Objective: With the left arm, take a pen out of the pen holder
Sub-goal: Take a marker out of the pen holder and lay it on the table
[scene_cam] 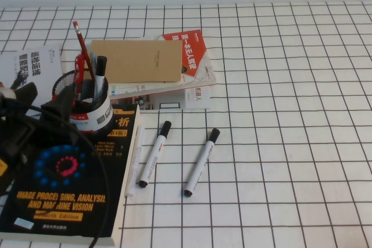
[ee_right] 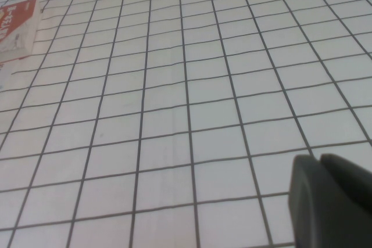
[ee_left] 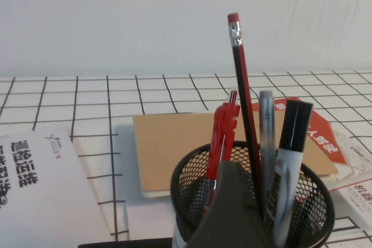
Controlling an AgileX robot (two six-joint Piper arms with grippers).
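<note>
Plenty of clutter on the tabletop (scene_cam: 290,143), so biggest stuff first. The black book (scene_cam: 64,190) fills the 7 o'clock corner of the high view. The mesh pen holder (scene_cam: 100,114) stands at its far end, though I can't tell if it sits on the cover or just behind it.

The left gripper (scene_cam: 45,98) is just beside the holder, at the holder's 9 o'clock. Its fingers are spread wide with nothing between them, so the pens lie at roughly 3 o'clock from it. They stand close to upright: red pencil (ee_left: 241,85) tallest, then black marker (ee_left: 293,126), grey pen (ee_left: 266,132) and red pen (ee_left: 221,137). My guess is the pull has to go straight up along those shafts.

The left arm is way nearer. The right gripper (ee_right: 319,198) only shows in its own wrist view, over bare grid, with its fingers looking pressed together and empty.

Hard to read: one finger (ee_left: 232,213) blocks the holder's near wall in the left wrist view, and the mesh hides the lower shafts. I also can't judge how high the fingers sit against the pen tops.
</note>
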